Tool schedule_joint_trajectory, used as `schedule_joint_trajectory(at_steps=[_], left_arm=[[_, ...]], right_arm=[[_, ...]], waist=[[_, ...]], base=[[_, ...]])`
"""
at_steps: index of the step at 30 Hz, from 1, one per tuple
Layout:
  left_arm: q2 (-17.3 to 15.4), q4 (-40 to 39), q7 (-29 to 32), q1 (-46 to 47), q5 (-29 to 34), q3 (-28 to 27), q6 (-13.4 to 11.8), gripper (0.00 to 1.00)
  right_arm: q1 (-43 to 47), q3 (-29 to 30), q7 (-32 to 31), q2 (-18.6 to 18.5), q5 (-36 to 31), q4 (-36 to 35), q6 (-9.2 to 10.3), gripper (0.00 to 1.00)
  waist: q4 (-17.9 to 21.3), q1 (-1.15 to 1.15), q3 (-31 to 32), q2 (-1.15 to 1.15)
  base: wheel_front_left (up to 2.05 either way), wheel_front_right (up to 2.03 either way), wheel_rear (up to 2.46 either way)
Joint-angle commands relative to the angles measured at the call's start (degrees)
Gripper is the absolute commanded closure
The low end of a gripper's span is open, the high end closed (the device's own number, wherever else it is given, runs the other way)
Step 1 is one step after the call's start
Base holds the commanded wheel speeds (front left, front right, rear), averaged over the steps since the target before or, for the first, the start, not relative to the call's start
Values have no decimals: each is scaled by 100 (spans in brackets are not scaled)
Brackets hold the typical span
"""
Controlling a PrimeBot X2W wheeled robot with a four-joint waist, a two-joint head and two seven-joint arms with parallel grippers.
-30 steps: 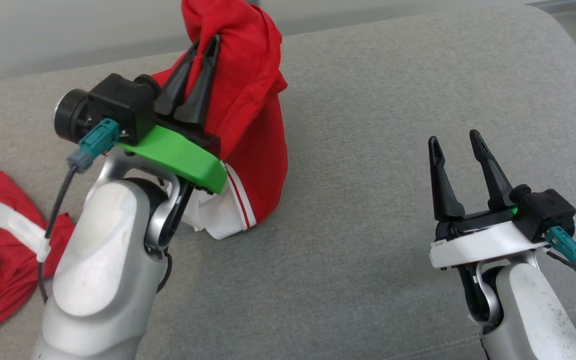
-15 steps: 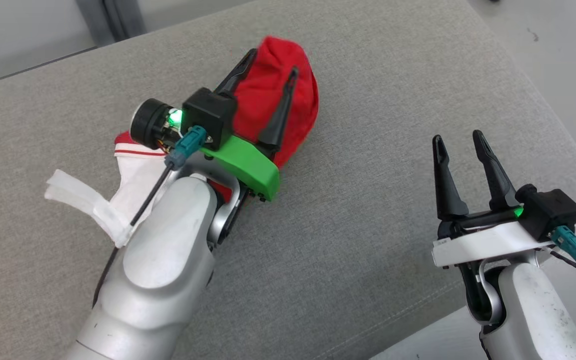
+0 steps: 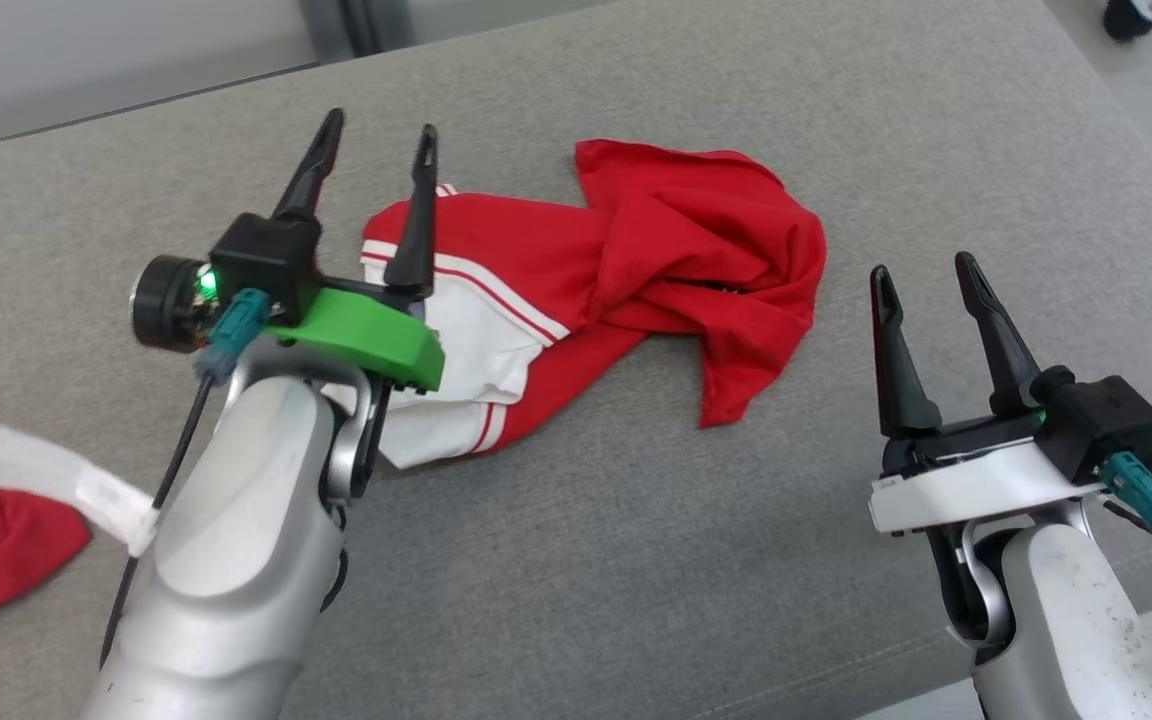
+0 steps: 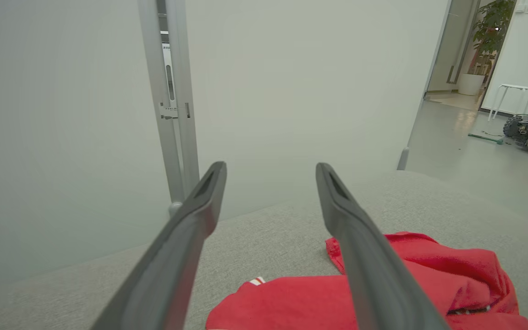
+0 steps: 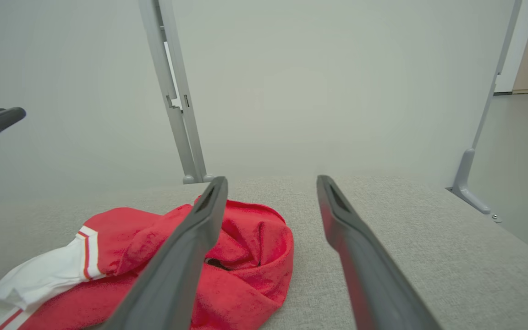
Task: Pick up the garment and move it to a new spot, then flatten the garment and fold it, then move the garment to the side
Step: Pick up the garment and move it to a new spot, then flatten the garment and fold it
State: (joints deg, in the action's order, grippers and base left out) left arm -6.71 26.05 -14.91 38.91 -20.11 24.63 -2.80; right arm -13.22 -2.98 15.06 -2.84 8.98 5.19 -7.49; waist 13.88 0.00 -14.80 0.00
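Apparently the move is done: garment (image 3: pixel 636 270) lies crumpled on the cushion (image 3: pixel 636 560), 12 o'clock of centre, in neither claw. Left claw (image 3: pixel 382 122) at its 9 o'clock, fingers apart, empty. Right claw (image 3: pixel 920 265) at 4 o'clock, also apart. Flattening, folding and the side move are left.

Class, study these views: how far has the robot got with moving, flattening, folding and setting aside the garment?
Looks done: the garment lies free on the grey cushion, so the move seems finished. In hand: nothing; the left gripper and right gripper both stand open and empty. Left: it is crumpled, so flattening, folding and shifting aside remain.
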Motion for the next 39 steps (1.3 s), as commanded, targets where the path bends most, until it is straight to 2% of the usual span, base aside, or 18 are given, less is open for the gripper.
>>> schedule_joint_trajectory(at_steps=[1,5,10,14,19,26,32,37,39], left_arm=[[-63,-169,-29,-208,-5,-139,-40,0],[-264,-732,-27,-888,139,-562,15,0],[-280,-1432,-24,-1862,278,-1064,327,0],[-115,-1793,-24,-2503,487,-1369,555,0],[239,-2130,-24,-3238,777,-1656,603,0],[373,-2190,-25,-3392,836,-1754,693,0],[379,-2101,-25,-3080,754,-1783,775,0],[377,-2073,-25,-2960,601,-1617,719,0],[377,-2090,-25,-2945,603,-1497,691,0]], right_arm=[[56,2,18,-9,-113,-40,-1,0],[130,-30,18,-10,-277,-57,-1,0],[190,-284,18,-16,-346,-104,-1,0],[306,-372,18,-13,-395,-89,-1,0],[481,-351,18,-11,-350,-51,-1,0],[520,-427,18,-11,-537,53,-1,0],[191,-1107,18,-305,-830,390,-1,0],[-138,-1790,18,-665,-991,1017,0,0],[-260,-1927,18,-693,-1018,1267,-1,0]], waist=[[-718,0,377,0],[-1080,0,523,0],[-1379,0,669,0],[-1536,0,776,0],[-1636,0,857,0],[-1744,0,731,0],[-1869,0,476,0],[-2097,0,300,0],[-2199,0,238,0]], base=[[0,0,0],[0,0,0],[0,0,0],[0,0,0],[0,0,0],[0,0,0],[0,0,0],[0,0,0],[0,0,0]])
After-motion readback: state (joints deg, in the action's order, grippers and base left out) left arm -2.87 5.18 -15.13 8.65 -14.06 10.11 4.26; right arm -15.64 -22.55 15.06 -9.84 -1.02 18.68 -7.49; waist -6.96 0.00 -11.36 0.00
